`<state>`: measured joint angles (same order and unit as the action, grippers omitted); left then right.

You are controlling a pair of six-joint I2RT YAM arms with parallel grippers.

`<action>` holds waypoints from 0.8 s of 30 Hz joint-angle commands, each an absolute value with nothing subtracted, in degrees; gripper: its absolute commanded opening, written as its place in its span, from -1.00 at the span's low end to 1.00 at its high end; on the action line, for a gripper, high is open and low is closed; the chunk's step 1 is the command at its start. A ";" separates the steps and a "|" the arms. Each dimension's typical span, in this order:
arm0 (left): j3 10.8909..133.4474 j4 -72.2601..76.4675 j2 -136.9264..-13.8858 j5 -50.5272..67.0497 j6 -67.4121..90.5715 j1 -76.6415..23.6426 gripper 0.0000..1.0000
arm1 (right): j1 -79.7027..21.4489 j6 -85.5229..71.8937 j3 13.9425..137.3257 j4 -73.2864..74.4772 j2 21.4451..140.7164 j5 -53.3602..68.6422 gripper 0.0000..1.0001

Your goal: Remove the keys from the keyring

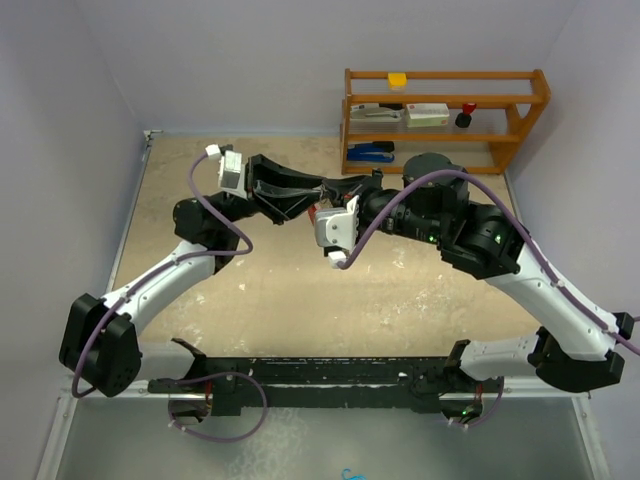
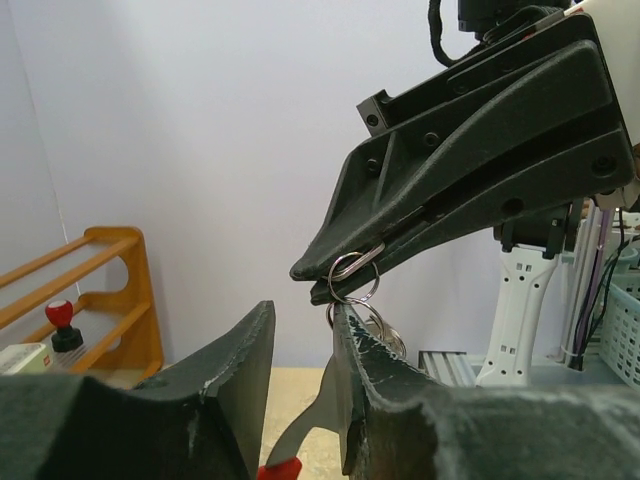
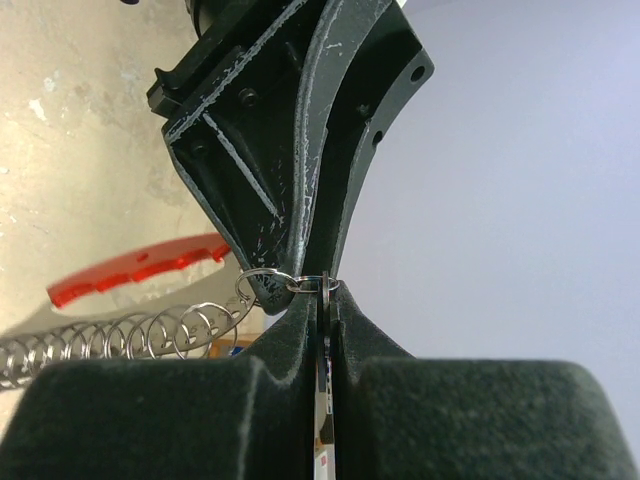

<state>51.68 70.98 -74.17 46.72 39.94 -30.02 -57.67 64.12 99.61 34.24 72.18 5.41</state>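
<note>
The keyring (image 3: 140, 268) hangs in the air above the sandy table (image 1: 250, 300), at the place where the two grippers meet. In the right wrist view its long axis lies almost level. It runs from the gripper tips out to the left edge and sinks a little on the way. Its red strip (image 3: 150, 262) is a smooth, glossy crescent with a notched edge, and it lies above. The silver arc (image 3: 120, 342) is a row of thin wire loops like a stretched spring, and it lies below. Both parts are bowed.

The right gripper (image 2: 312, 282) is closed. At its very tip it pinches a thin strip of metal with a small split ring (image 2: 354, 276) of bright wire through it, and more loops hang just under this ring. Of the keys (image 3: 325, 400) we see perhaps only one, as a thin flat strip of metal between the right pads. The strip is edge-on, so we are not sure of this.

The left gripper (image 2: 304, 315) has its jaws partly apart, and we see the pale wall through the gap. Its black fingers (image 2: 235, 375) are matte and scratched. In the gap a smooth silver blade (image 2: 305, 435) leans on the inner face of one finger. We cannot tell if the left gripper presses anything.
</note>
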 commanded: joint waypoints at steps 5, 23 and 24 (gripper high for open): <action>55.52 76.40 -75.14 49.26 43.28 -30.59 -0.42 | -58.62 65.13 99.11 29.60 72.30 7.64 -0.93; 57.46 88.26 -79.07 51.83 55.11 -30.59 -0.47 | -58.62 65.46 98.61 28.50 71.99 8.13 -0.93; 57.57 88.12 -79.24 51.85 55.34 -30.60 -0.44 | -58.62 65.60 98.61 28.47 71.92 8.23 -0.93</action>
